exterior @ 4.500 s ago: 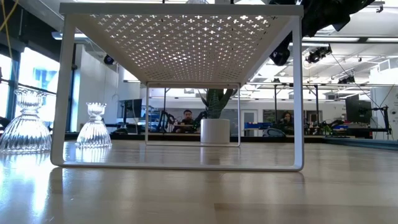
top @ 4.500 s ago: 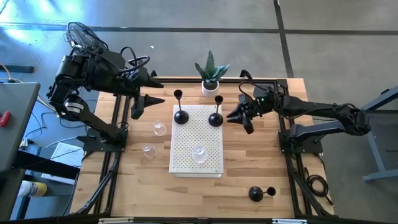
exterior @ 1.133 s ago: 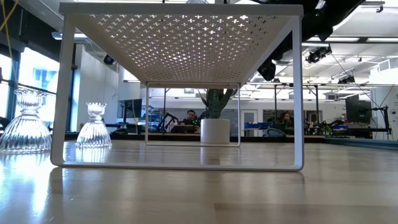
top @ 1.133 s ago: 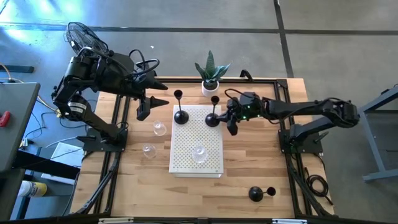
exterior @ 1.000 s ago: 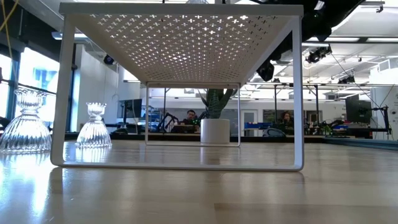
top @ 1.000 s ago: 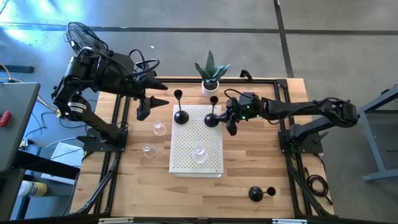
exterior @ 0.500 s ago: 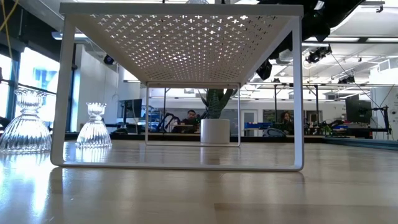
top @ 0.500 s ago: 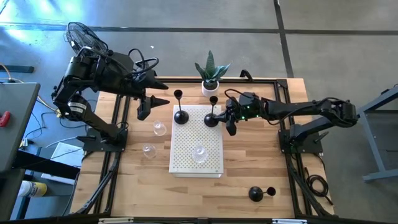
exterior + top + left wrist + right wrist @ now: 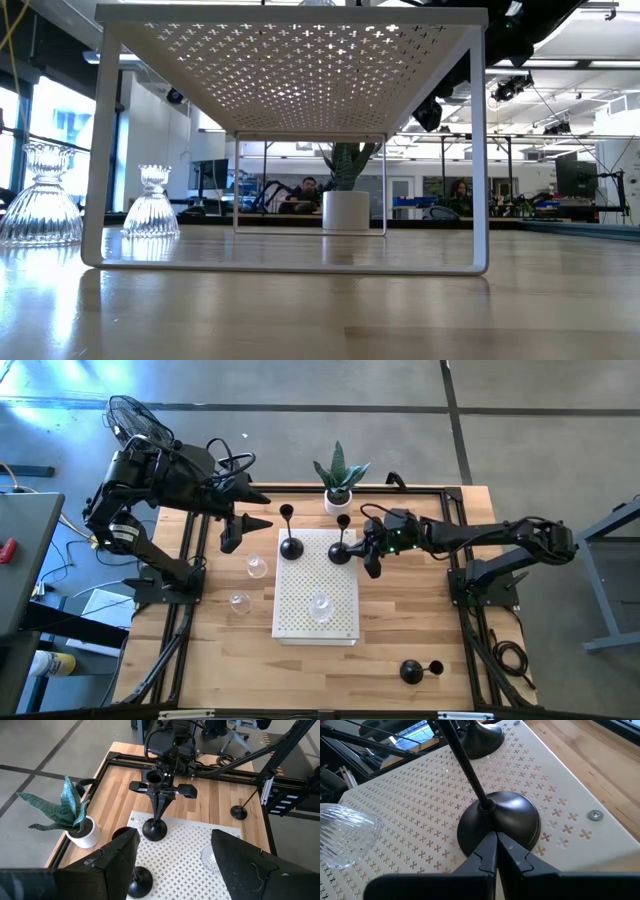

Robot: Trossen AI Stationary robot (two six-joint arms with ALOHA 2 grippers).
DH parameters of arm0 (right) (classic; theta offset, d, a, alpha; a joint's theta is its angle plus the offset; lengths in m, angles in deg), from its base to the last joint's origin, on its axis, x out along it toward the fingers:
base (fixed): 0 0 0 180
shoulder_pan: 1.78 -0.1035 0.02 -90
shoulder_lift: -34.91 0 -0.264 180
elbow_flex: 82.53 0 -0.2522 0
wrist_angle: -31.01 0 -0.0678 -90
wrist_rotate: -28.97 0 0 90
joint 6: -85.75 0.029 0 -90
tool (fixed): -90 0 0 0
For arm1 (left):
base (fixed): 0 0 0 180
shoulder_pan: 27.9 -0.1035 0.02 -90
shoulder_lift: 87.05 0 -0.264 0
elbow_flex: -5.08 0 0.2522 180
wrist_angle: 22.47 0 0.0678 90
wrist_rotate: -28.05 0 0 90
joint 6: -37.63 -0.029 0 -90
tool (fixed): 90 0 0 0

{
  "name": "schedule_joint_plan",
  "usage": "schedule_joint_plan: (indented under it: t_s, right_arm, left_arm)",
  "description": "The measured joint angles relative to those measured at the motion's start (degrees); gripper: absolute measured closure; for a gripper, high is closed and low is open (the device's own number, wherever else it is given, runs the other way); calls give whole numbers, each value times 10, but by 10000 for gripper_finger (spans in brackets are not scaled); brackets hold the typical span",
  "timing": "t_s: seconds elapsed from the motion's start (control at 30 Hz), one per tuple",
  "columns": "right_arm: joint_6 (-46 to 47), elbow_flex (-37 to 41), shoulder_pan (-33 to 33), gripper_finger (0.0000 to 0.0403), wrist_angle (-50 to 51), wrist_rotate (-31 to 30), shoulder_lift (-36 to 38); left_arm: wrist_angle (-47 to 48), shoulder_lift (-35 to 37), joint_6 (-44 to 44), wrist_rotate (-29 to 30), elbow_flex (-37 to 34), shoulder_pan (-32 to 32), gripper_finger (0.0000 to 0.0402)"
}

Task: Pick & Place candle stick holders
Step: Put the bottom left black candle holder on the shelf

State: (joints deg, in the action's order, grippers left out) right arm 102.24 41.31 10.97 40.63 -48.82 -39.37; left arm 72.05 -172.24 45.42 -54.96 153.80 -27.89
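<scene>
Two black candle stick holders stand on their domed bases at the far end of a white perforated rack (image 9: 300,622): the left holder (image 9: 290,546) and the right holder (image 9: 341,551). A clear glass holder (image 9: 320,603) also stands on the rack. Two more glass holders (image 9: 257,567) (image 9: 239,602) stand on the table to its left. Another black holder (image 9: 412,671) stands upright near the front right. My right gripper (image 9: 366,551) is shut at the right holder's base. My left gripper (image 9: 262,510) hangs open above the table, left of the rack's far end, holding nothing. My right gripper has its shut fingertips (image 9: 493,845) against the domed base (image 9: 512,820) of the right black holder, on the side toward the table's right, just below the stem. The fingers slant down from the table's right. The holder stands upright on the rack.
A green plant in a white pot (image 9: 339,492) stands on the table just beyond the rack's far edge. Black rails (image 9: 455,575) run along both sides of the table. In the low view, people sit at desks far behind the pot (image 9: 346,210).
</scene>
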Motion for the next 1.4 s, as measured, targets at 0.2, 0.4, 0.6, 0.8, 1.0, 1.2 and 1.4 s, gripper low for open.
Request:
schedule_joint_plan:
  t_s: [0.2, 0.4, 0.6, 0.8, 1.0, 1.2, 1.4]
  right_arm:
    - [-2, 0, 0, 403, -3, 1, 0]
    - [0, 0, 0, 403, 0, 3, 2]
    - [8, 1, 5, 403, 19, -23, 35]
    - [11, 0, 7, 403, 82, -31, 74]
    - [12, 0, -4, 403, 81, -36, 75]
    - [11, 0, -4, 403, 82, -42, 75]
    - [15, 0, -8, 403, 77, -41, 75]
  left_arm:
    - [8, 0, 0, 0, 0, 0, 152]
    - [9, 0, 0, 0, 0, 0, 152]
    - [22, 0, -5, -1, 0, 0, 152]
    - [22, 0, -5, -1, 0, 0, 152]
    - [22, 0, -5, -1, 0, 0, 152]
    - [22, 0, -5, 0, 0, 0, 152]
    - [22, 0, -5, 0, 0, 0, 152]
